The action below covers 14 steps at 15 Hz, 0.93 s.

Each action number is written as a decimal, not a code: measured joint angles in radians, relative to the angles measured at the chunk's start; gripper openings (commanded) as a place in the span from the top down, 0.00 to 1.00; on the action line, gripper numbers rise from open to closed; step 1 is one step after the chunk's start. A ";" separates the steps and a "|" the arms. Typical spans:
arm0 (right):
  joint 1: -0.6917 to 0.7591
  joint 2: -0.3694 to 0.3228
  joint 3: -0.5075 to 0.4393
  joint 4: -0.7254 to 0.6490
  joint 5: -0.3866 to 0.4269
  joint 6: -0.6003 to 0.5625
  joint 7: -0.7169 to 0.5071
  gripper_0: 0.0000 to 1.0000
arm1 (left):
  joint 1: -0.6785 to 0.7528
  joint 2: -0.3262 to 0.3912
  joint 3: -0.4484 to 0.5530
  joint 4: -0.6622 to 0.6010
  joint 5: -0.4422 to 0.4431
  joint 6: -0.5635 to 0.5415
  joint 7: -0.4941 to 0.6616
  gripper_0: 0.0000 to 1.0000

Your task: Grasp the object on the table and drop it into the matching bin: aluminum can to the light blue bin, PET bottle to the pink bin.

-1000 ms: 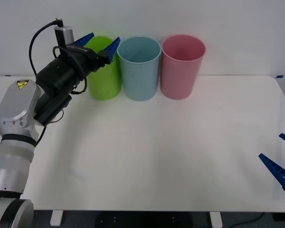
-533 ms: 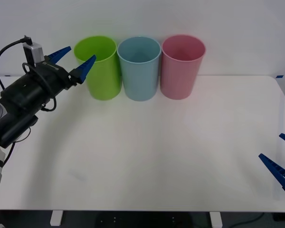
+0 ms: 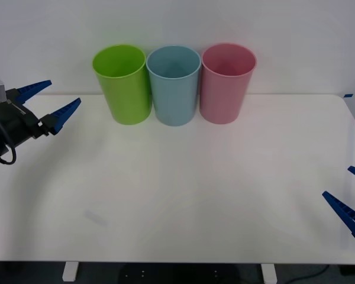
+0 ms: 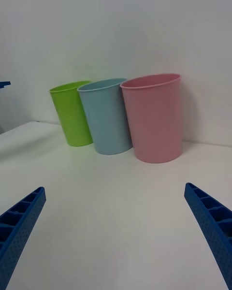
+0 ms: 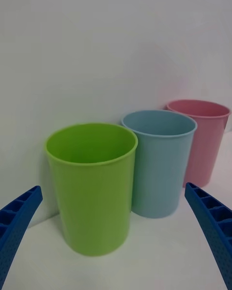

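Oddly, no can on table (image 3: pixel 183 195); left hand (image 3: pixel 46 102) wide open, empty, beside green bin (image 3: pixel 123 83); right hand (image 3: pixel 350 201) open, empty. Risk: can misbinned, not in light blue bin (image 3: pixel 174 84).

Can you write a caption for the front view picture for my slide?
Open left pincer hangs left of the green bin, light blue bin and pink bin.

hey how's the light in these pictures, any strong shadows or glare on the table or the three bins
Front view: soft, even light on the table, no glare, only faint shadows at the feet of the green bin, the light blue bin and the pink bin. Right wrist view: the white surface looks slightly washed out, with a pale shadow beside the pink bin. Left wrist view: the bins cast soft shadows on the wall behind.
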 measured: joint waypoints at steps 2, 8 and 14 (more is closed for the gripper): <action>0.000 0.000 0.000 0.000 0.000 0.000 0.000 0.00 | 0.045 0.020 0.018 -0.028 0.000 -0.022 0.001 0.00; 0.000 0.000 0.000 0.000 0.000 0.000 0.000 0.00 | 0.173 0.088 0.083 -0.046 0.064 -0.124 -0.003 0.00; 0.000 0.000 0.000 0.000 0.000 0.000 0.000 0.00 | 0.341 0.140 0.121 -0.123 0.155 -0.160 -0.021 0.00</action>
